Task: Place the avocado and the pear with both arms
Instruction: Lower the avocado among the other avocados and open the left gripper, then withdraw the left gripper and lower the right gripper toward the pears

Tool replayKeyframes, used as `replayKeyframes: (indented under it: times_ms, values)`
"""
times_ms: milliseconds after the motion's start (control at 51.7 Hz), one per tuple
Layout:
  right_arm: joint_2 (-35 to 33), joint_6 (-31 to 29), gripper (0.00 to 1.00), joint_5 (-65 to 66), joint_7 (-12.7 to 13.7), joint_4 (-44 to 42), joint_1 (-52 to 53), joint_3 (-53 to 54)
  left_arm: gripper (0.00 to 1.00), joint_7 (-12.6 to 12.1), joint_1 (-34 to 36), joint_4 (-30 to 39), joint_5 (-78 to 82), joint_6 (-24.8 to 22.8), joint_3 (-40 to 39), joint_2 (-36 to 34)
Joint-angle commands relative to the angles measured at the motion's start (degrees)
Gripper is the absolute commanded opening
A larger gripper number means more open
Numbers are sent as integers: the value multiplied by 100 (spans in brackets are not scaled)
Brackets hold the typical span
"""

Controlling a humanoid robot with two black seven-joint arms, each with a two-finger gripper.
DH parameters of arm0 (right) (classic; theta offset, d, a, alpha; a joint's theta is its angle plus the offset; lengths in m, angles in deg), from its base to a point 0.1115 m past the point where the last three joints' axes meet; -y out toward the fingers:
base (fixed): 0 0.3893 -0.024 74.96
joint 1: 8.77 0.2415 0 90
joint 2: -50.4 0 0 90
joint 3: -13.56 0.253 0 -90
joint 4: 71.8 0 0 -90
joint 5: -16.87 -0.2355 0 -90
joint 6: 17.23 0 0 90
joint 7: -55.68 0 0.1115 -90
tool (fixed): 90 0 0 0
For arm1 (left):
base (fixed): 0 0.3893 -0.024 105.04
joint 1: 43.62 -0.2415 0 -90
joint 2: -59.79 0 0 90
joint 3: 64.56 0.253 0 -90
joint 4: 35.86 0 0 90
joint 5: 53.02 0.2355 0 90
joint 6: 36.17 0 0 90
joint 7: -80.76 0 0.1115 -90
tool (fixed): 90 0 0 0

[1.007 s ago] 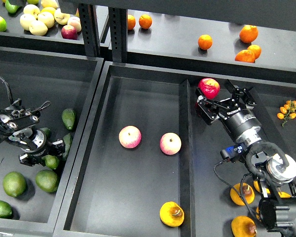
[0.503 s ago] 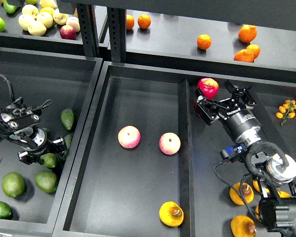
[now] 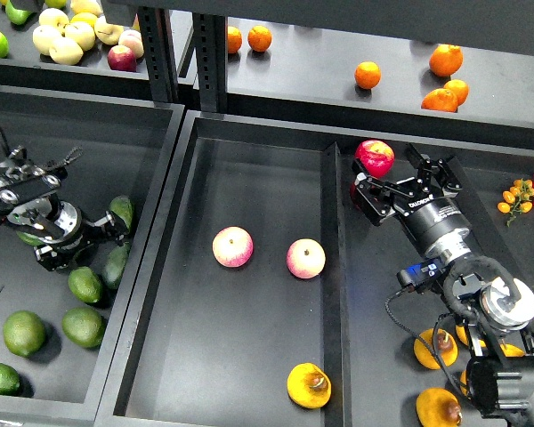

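Note:
Several green avocados lie in the left bin: one just below my left gripper, two more against the bin's right wall. The left gripper is open, holds nothing and hovers between them. A golden pear with a brown spot lies at the front of the middle bin. Several more pears lie in the right bin, partly behind my right arm. My right gripper is open and empty, just beside a red apple.
Two pink-yellow apples lie in the middle bin. A divider wall separates it from the right bin. Oranges and pale fruit sit on the rear shelf. Small red and orange fruit lies at far right.
My left gripper has moved up and away from the avocado it hovered over; that avocado now lies fully in view. The right arm has barely moved.

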Motion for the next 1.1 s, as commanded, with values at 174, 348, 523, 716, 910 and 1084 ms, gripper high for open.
replayKeyframes:
  times_ms: [174,348,523,716,910,1084]
  values:
    - [0,-157,100,-3,43,-27,-235,-8,99,2,-174,199,-1602,0,-1597,-99]
    - [0,-781,100,-3,385,-80,-604,-34,99,2,-1061,902,-2456,0,-2941,-99]
    - [-35,-1317,100,6,760,-237,-1008,-43,99,2,-2168,1640,-2474,0,-4461,270]
    - [-500,-2002,100,6,760,-720,-1272,-78,99,2,-3565,2572,-2474,0,-6008,990]
    - [-1045,-2784,100,15,760,-1134,-1307,-561,99,2,-4480,3179,-2474,0,-6756,1737]
    - [-1555,-2975,100,41,760,-1380,-1299,-1088,99,2,-5245,3548,-2658,0,-7275,2493]
